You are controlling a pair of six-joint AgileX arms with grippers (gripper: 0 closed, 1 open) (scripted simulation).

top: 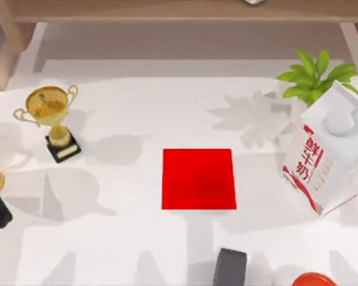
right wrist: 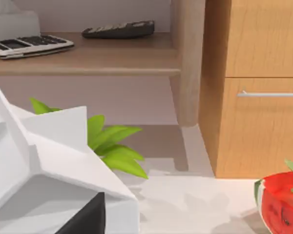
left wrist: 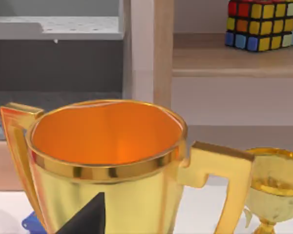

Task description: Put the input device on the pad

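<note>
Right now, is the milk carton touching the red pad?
Apart. The top view shows bare white table between the red pad and the milk carton.

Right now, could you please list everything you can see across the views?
pad: one, red, table centre
trophy: one, gold, table left
second trophy: one, gold, by left claw
milk carton: one, white-red, table right
plant: one, green, beside carton
boxy object: one, dark grey, near edge
round object: one, red, near right
puzzle cube: one, multicoloured, shelf
remote: one, black, shelf
left claw: one, dark, before second trophy
right claw: one, dark, before milk carton
</note>
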